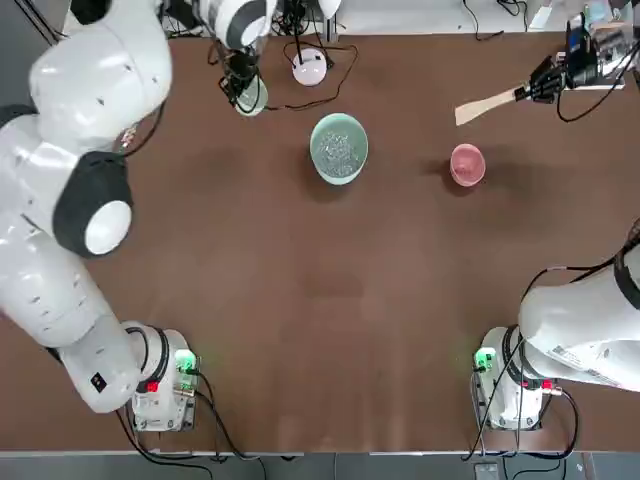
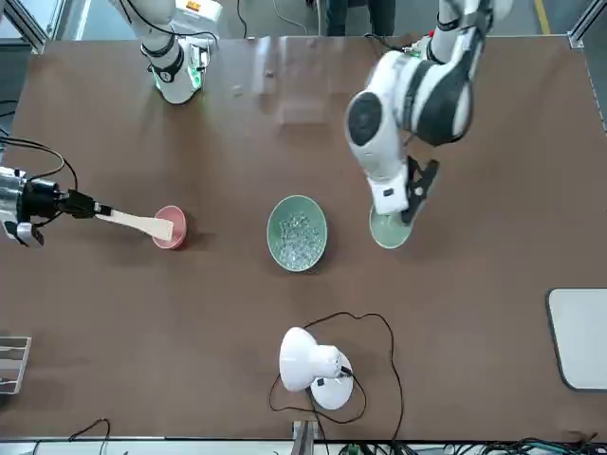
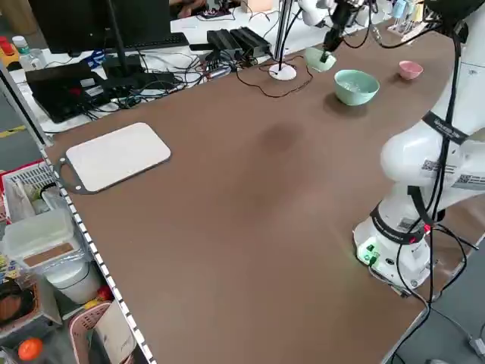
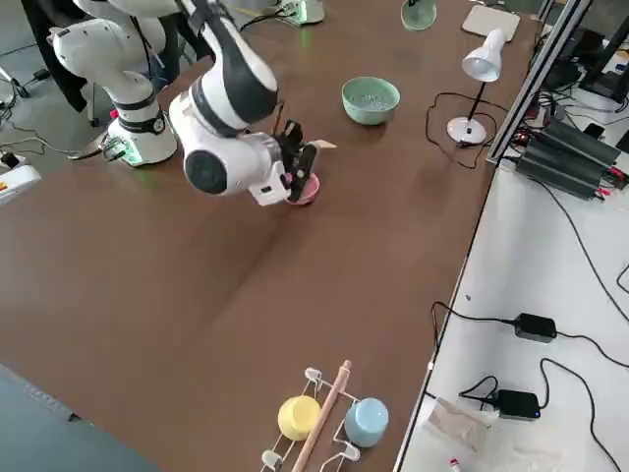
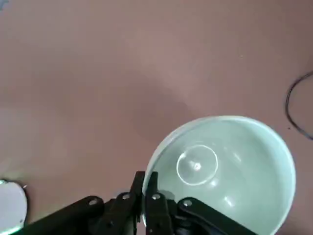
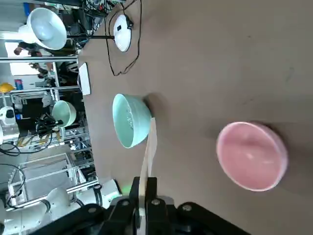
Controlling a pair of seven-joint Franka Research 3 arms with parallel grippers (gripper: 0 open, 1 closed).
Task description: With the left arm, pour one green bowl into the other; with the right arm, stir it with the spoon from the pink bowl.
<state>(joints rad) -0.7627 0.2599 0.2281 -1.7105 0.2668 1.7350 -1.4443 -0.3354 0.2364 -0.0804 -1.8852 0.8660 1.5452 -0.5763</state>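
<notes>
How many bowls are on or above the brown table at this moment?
3. The small green bowl, empty, is clamped at its rim by the left gripper; the wide mint-green bowl stands mid-table with pieces inside; the pink bowl sits near the right gripper, which holds the spoon.

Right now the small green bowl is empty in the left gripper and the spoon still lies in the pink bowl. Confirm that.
Not quite: the spoon is out of the pink bowl, held in the air by the right gripper, as the top view shows. The small green bowl is indeed empty, its rim pinched by the left gripper.
</notes>
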